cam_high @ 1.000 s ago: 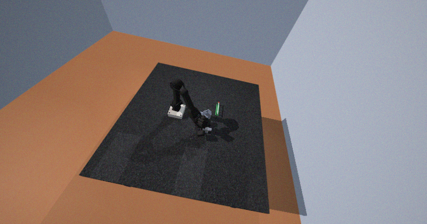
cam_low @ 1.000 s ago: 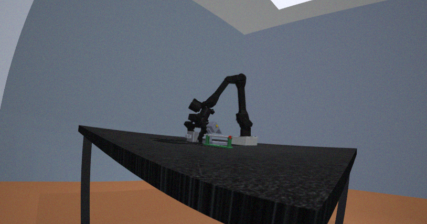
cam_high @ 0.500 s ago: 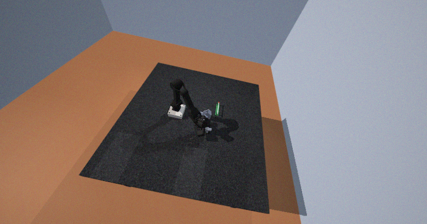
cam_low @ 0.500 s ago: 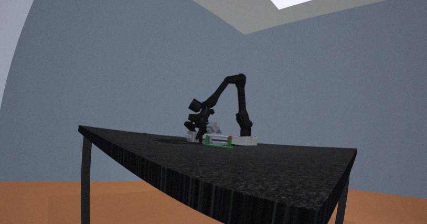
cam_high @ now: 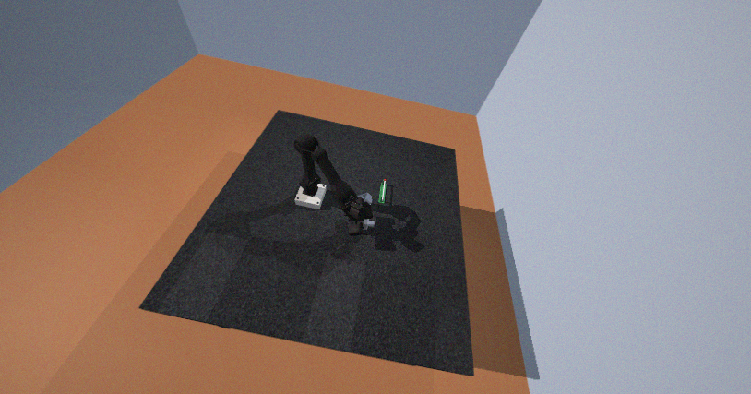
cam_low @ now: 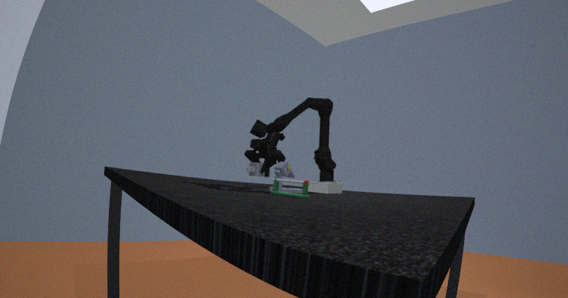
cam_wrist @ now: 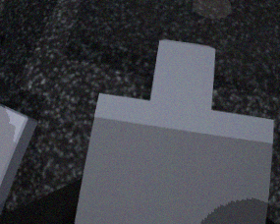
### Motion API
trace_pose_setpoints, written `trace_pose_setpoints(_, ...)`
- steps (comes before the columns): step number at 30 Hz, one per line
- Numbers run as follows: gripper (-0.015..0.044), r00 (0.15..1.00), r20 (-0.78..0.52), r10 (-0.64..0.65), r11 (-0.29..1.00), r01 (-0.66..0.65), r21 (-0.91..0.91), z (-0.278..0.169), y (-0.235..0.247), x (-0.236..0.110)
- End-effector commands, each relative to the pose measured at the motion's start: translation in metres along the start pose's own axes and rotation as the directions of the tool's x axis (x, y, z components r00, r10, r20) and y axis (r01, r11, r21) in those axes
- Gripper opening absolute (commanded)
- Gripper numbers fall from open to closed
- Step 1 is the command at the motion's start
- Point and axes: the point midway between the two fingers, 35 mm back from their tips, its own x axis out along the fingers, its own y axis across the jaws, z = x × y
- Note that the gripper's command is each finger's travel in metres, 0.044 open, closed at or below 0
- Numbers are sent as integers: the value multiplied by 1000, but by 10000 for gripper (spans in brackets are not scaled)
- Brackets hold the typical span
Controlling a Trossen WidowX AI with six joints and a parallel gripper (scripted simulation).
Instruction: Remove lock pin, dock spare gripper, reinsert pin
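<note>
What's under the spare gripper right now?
Open air: the spare gripper hangs clamped in the arm's jaws above the black table. Its underside cannot be seen.
</note>
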Motion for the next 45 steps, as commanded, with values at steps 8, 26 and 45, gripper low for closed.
trace_pose_setpoints(8, 0, 1000, 19, -13, 1000, 13, -2, 29, 3, -57)
trace_pose_setpoints(26, 0, 1000, 0, 0, 1000, 0, 2, 25, 6, -55)
trace_pose_setpoints(45, 0, 984, -160, 74, 993, -58, 102, 24, 46, -55)
